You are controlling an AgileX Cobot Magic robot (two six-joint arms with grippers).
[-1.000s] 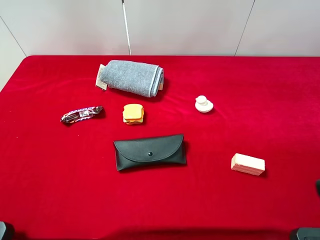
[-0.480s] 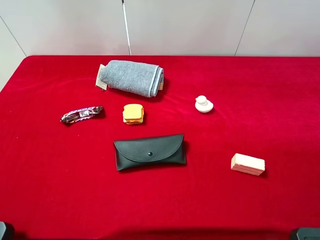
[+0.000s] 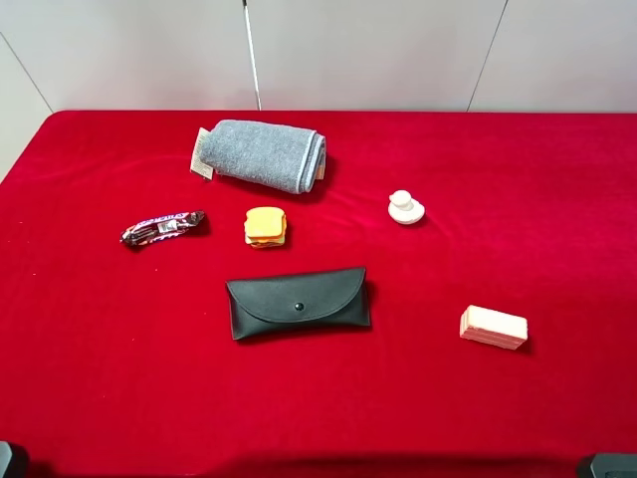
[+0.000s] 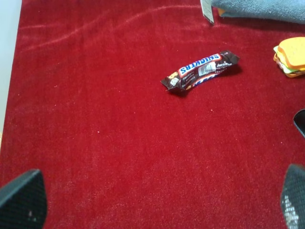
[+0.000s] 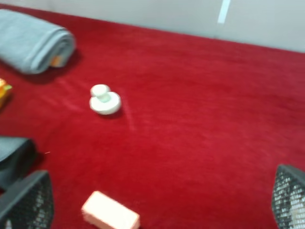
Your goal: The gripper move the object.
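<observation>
Exterior high: toy sandwich [image 3: 266, 227] flat, squarish, no clear long axis; both hands' jaws spread, empty.

The place reads as a robot test bench in a lab rather than a home. A table draped in red cloth [image 3: 557, 179] stands against plain pale wall panels [image 3: 378, 50]. Unrelated props lie well apart ahead of the left gripper [image 4: 152, 200]: a rolled grey towel [image 3: 264, 154], a Snickers bar [image 4: 200, 70], a black case [image 3: 299, 302].
</observation>
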